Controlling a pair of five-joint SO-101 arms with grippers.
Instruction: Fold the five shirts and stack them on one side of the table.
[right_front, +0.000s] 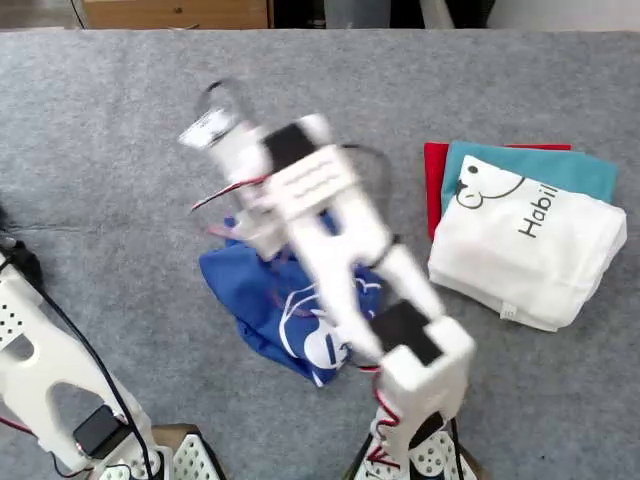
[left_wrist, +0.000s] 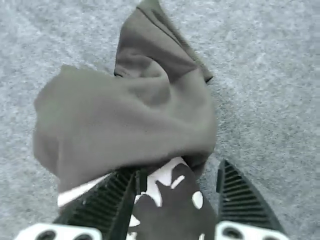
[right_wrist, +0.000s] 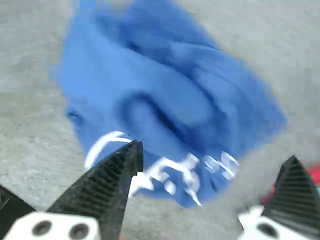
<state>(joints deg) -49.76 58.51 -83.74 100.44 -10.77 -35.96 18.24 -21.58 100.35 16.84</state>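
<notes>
A crumpled blue shirt (right_front: 262, 300) with white print lies on the grey table (right_front: 110, 150), in the middle near the front. My right arm stretches over it, its gripper (right_front: 214, 108) above the shirt's far part. In the right wrist view the blue shirt (right_wrist: 165, 105) lies below the right gripper (right_wrist: 210, 175), which is wide open and holds nothing. A dark grey shirt (left_wrist: 125, 115) with white print is bunched between the fingers (left_wrist: 112, 197) of my left gripper (left_wrist: 175, 195), which is opening, over the grey table.
At the right side a folded white shirt (right_front: 525, 245) sits on a teal shirt (right_front: 560, 165) and a red shirt (right_front: 435, 180), forming a stack. The left arm's white body (right_front: 40, 375) stands at the front left corner. A wooden cabinet (right_front: 175, 12) lies beyond the far edge.
</notes>
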